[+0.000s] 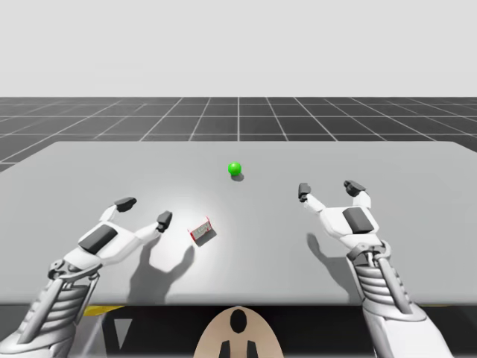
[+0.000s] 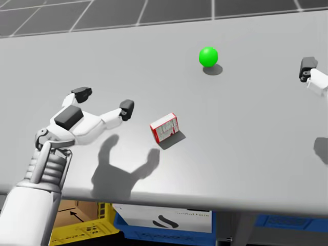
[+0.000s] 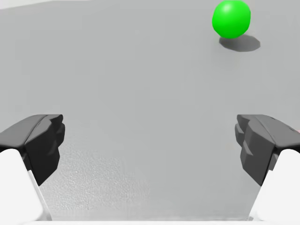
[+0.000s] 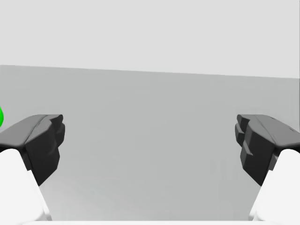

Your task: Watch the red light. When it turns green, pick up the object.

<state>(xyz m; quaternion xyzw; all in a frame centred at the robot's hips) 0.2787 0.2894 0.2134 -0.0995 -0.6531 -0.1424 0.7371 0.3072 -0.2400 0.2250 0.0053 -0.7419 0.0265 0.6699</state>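
Note:
The light is a green ball (image 1: 235, 168) (image 2: 208, 56) (image 3: 231, 18) resting on the grey table, far of centre. A small red and white box (image 1: 202, 230) (image 2: 164, 128) lies tilted on the table near the front. My left gripper (image 1: 144, 212) (image 2: 104, 102) (image 3: 150, 140) hovers open just left of the box, nothing between its fingers; the ball lies ahead of it and to its right. My right gripper (image 1: 329, 189) (image 4: 150, 140) is open over the right half of the table, well apart from the box, with the ball (image 4: 1, 117) off to its left.
The grey table (image 1: 417, 216) stretches wide around both arms. Below its front edge in the head view stand a yellow crate (image 2: 84, 225) and a blue crate (image 2: 169, 233). A dark gridded floor lies beyond the far edge.

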